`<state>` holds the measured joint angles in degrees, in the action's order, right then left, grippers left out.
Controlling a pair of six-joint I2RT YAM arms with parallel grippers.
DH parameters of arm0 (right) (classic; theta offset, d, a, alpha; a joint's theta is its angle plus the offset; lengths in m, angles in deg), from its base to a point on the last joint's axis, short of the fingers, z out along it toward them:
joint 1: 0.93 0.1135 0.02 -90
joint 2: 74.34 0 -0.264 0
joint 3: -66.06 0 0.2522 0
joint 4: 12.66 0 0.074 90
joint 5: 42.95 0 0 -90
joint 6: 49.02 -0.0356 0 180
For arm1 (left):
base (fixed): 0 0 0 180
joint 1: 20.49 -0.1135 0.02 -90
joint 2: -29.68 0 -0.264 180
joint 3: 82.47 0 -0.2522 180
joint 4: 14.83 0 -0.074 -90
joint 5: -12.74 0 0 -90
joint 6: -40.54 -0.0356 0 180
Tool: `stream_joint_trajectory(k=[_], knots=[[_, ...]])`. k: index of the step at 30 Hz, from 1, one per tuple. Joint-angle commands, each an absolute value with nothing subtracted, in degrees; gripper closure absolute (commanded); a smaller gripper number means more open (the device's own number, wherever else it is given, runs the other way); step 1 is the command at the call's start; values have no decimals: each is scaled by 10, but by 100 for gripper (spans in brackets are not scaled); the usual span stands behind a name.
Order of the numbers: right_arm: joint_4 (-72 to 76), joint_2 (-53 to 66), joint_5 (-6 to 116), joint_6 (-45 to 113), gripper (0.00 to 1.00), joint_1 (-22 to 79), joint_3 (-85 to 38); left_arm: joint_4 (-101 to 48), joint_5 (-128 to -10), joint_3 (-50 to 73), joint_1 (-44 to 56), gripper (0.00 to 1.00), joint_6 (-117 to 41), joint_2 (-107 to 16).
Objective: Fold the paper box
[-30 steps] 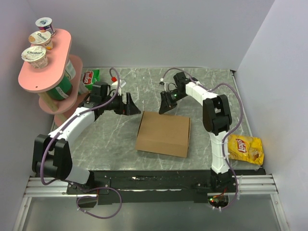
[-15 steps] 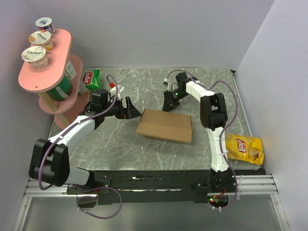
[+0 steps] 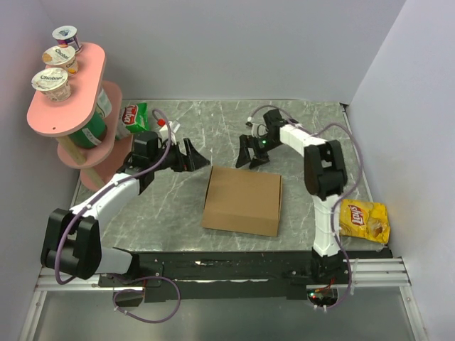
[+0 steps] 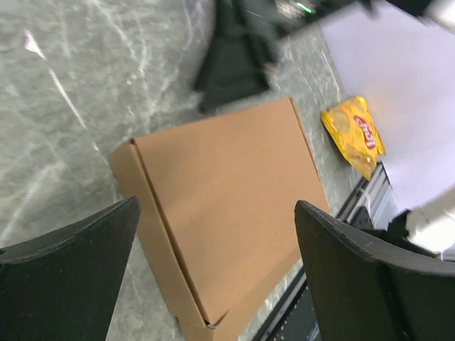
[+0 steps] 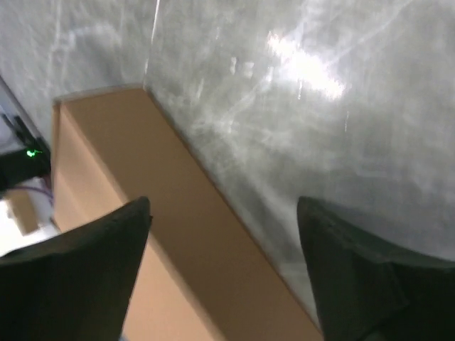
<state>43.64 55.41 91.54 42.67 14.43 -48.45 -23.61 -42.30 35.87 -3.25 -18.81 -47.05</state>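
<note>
The paper box [image 3: 242,200] lies shut and flat on the marble table, a thin square of brown cardboard. My left gripper [image 3: 201,159] hovers just off the box's far-left corner, open, with nothing between its fingers. In the left wrist view the paper box [image 4: 227,206] fills the gap between the wide-apart fingers of the left gripper [image 4: 217,206]. My right gripper [image 3: 252,162] stands open just behind the box's far edge. In the right wrist view the right gripper [image 5: 224,206] straddles that edge of the paper box [image 5: 142,234] without touching it.
A yellow chip bag [image 3: 362,220] lies at the right, by the right arm's base. A pink three-tier stand [image 3: 67,106] with yogurt cups stands at the far left, a green snack bag [image 3: 134,115] beside it. Walls close in on three sides.
The right gripper has opened and let go of the box's far edge. The box, tilted up half a second ago, lies flat again. The left gripper shifted slightly.
</note>
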Motion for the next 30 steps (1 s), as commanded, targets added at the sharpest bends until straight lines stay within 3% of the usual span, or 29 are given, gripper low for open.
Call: stream_joint_trajectory(k=[1, 6, 10, 14, 19, 25, 30], knots=[[279, 369, 849, 339, 5, 105, -347, -199, -425, 364, -49, 4, -177, -461], [153, 193, 806, 318, 3, 70, -156, -175, -415, 393, -49, 4, -162, -474], [193, 152, 908, 435, 0, 72, -119, -164, -397, 407, -48, 4, -157, -473], [330, 221, 936, 501, 0, 84, -219, -228, -390, 390, -49, 4, -183, -458], [469, 375, 887, 540, 2, 134, -404, -299, -391, 383, -55, 4, -209, -424], [523, 457, 934, 585, 2, 173, -452, -325, -394, 407, -90, 4, -202, -354], [527, 477, 929, 577, 10, 202, -417, -348, -392, 408, -102, 4, -211, -329]])
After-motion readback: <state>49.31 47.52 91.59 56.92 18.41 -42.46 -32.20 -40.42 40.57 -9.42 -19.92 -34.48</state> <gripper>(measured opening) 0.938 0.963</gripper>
